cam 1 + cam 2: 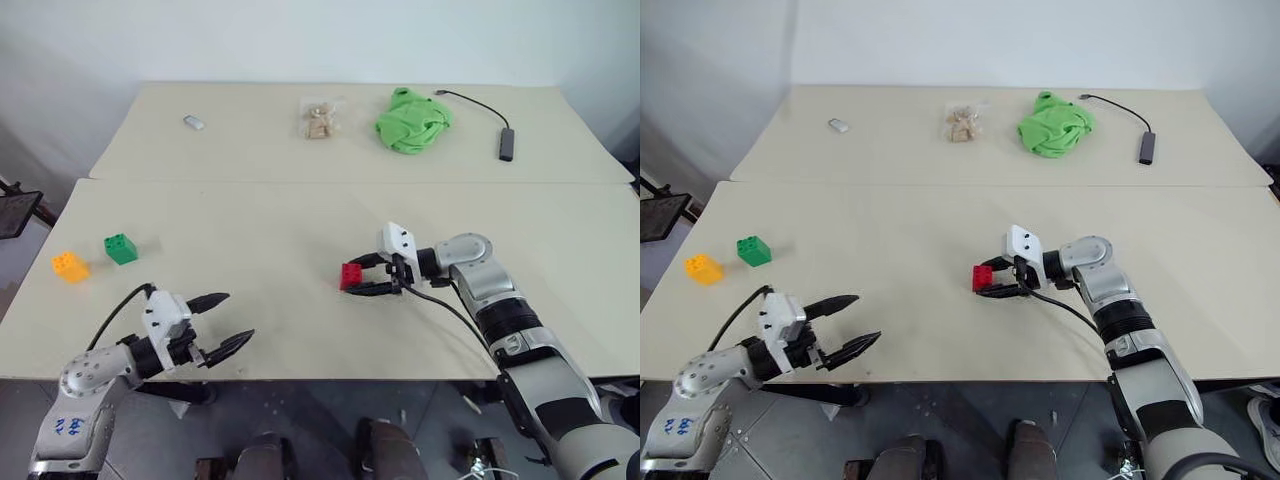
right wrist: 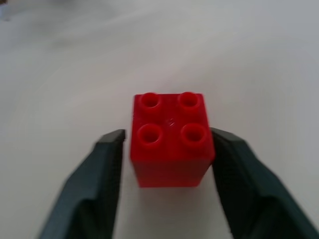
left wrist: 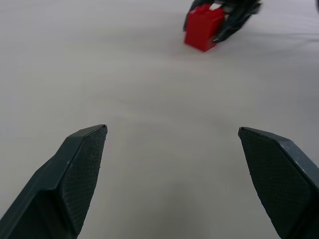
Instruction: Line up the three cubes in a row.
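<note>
Now I'm letting go of the red cube's smooth, rigid sides with my right hand (image 1: pixel 372 278); left hand (image 1: pixel 218 322) is gaping wide, lower left.

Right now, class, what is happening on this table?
The robot's right hand has its two fingers around the red cube near the middle of the near table. Its left hand hangs open by the front edge. The green cube and yellow-orange cube sit close together at the left, so no row yet.
</note>
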